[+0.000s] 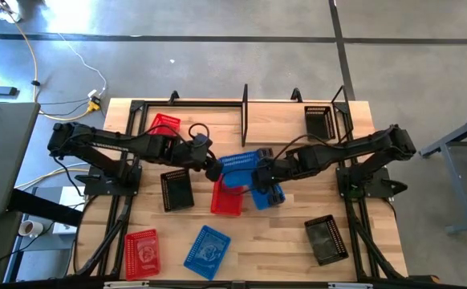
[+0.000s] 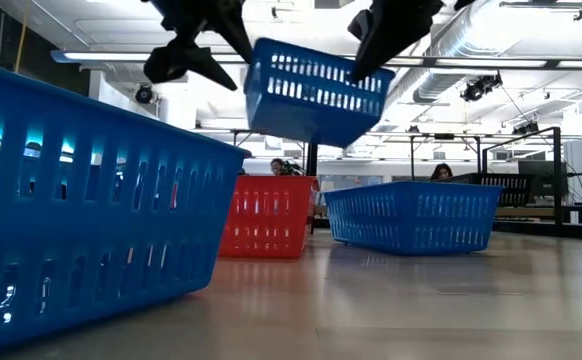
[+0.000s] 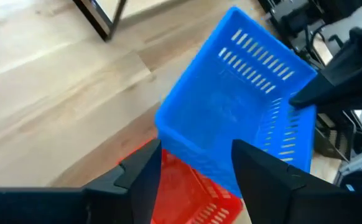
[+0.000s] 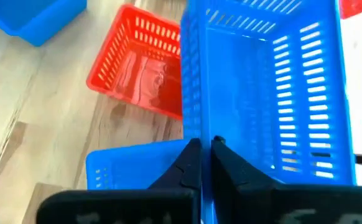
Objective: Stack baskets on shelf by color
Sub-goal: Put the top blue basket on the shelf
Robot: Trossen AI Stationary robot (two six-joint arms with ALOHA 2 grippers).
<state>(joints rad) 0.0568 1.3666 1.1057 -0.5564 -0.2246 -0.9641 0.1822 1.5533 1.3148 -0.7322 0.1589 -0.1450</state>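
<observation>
A blue basket (image 1: 238,164) hangs tilted above the table's middle, over a red basket (image 1: 226,198) and another blue basket (image 1: 268,193) that stand on the wood. My right gripper (image 4: 201,144) is shut on the lifted basket from the right. My left gripper (image 3: 196,158) is open at the basket's left end (image 2: 256,75), one finger on each side. I cannot tell whether it touches. The shelf (image 1: 245,120) stands at the far edge. My right gripper pinches the rim of one wall (image 4: 196,124) of the lifted blue basket near its right end, one finger inside the basket and one outside. The fingers slant down from the table's right side. The basket hangs clear of the table, its right end lower.
Other baskets lie around. A red one (image 1: 163,126) is far left and a black one (image 1: 176,190) left of centre. Near the front edge are a red one (image 1: 141,253) and a blue one (image 1: 207,249). Black ones sit at the right (image 1: 326,239) and far right (image 1: 318,122).
</observation>
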